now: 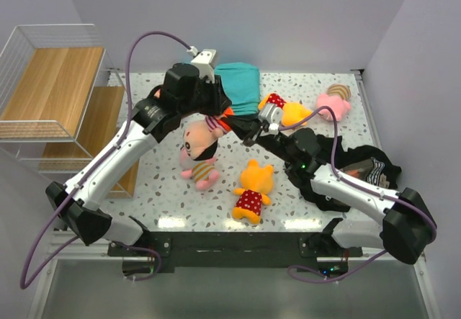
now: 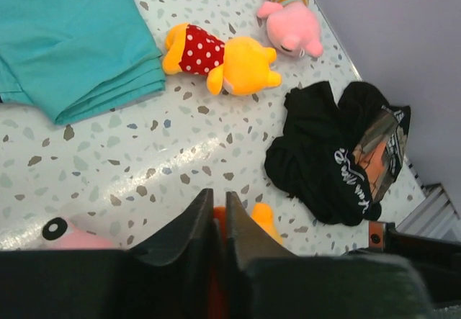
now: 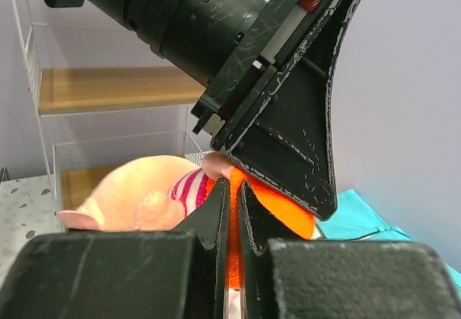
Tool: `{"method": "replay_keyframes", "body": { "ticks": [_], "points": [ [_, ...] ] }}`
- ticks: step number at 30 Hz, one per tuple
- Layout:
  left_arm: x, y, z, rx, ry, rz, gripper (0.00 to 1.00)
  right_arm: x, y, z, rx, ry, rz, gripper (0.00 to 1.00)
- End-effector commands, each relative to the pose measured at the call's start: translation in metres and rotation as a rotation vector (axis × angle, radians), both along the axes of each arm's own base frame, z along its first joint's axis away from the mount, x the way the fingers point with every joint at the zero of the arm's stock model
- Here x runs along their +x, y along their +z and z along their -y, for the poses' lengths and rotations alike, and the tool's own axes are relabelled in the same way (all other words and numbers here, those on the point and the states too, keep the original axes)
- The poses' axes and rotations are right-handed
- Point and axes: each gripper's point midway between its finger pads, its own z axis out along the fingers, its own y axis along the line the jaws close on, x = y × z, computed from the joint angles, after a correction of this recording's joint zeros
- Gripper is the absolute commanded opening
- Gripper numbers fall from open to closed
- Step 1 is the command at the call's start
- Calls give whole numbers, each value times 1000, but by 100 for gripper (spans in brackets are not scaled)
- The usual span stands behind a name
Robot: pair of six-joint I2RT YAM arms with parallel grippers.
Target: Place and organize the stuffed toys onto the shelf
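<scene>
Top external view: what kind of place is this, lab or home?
Most likely a robot lab test cell. Two black-and-white robot arms are bolted at a speckled white tabletop edge, plain lavender walls box it in, and props look staged: a white wire-mesh shelf with light wood boards, small plush toys.

The jaws of the left gripper [image 2: 220,198] stand almost together, with orange fabric [image 2: 217,218] between them. Beyond them on the speckled table [image 2: 144,153] lie an orange toy [image 2: 223,58] in a red dotted dress, a pink toy [image 2: 292,27] in a striped shirt, a folded teal cloth [image 2: 72,38] and a crumpled black garment [image 2: 317,160] with white lettering.
</scene>
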Motion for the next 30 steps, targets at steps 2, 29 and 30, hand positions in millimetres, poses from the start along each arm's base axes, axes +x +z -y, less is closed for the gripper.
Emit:
{"method": "replay_keyframes", "body": {
  "ticks": [2,29,30],
  "points": [
    [-15,-6,-1,14,-67,-27,0,3,18,5,23,-50,82,0],
    [24,139,-126,865,123,697,0,15,-10,-3,4,-51,-142,99],
    [24,145,-128,878,133,721,0,16,-12,-5,1,-47,-150,99]
  ]
}}
